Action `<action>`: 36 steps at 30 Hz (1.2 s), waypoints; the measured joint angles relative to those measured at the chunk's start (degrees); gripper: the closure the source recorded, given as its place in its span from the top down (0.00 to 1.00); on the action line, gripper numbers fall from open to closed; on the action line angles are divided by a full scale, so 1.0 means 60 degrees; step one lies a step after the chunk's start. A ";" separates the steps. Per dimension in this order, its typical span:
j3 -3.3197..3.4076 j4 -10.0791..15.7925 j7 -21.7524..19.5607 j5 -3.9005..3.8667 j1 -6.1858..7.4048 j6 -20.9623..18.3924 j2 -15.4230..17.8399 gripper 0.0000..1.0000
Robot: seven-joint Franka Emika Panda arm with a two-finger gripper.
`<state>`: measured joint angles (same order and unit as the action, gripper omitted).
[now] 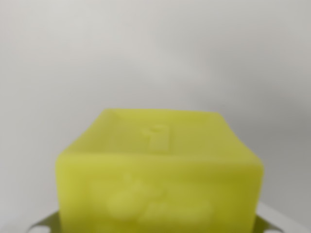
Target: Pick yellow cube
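The yellow cube (158,170) fills the lower middle of the wrist view, very close to the camera and blurred. Its top face carries a raised mark and its front face a faint embossed figure. My gripper (158,227) sits at the bottom edge. Only slivers of its pale fingers (44,224) show, pressed against the cube's lower left and lower right corners. The jaws stand closed against the cube's two sides. The cube's underside and whatever lies beneath it are hidden.
Behind the cube there is only a plain, blurred grey-white surface (155,53), with a faint darker band towards the wrist view's right.
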<state>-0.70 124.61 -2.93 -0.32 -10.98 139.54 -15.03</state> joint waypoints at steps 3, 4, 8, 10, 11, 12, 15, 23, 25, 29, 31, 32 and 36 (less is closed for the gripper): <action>0.0000 -0.0025 0.0002 0.0003 0.0000 -0.0160 0.0130 0.00; 0.0000 -0.0035 0.0003 0.0004 0.0000 -0.0214 0.0174 0.00; 0.0000 -0.0081 0.0005 0.0008 0.0001 -0.0431 0.0346 0.00; 0.0000 -0.0107 0.0007 0.0010 0.0001 -0.0541 0.0430 0.00; 0.0000 -0.0121 0.0007 0.0011 0.0001 -0.0596 0.0474 0.00; 0.0000 -0.0135 0.0008 0.0012 0.0001 -0.0650 0.0514 0.00; 0.0000 -0.0178 0.0010 0.0014 0.0001 -0.0815 0.0632 0.00; 0.0000 -0.0318 0.0014 0.0020 0.0001 -0.1262 0.0939 0.00; 0.0000 -0.0359 0.0015 0.0022 0.0001 -0.1374 0.1013 0.00; 0.0000 -0.0443 0.0017 0.0025 0.0001 -0.1599 0.1152 0.00; 0.0000 -0.0490 0.0018 0.0026 0.0001 -0.1712 0.1222 0.00; 0.0000 -0.0513 0.0018 0.0026 0.0001 -0.1768 0.1255 0.00; 0.0000 -0.0604 0.0020 0.0029 0.0001 -0.1986 0.1376 0.00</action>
<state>-0.70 120.99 -2.81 -0.15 -10.97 127.62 -6.77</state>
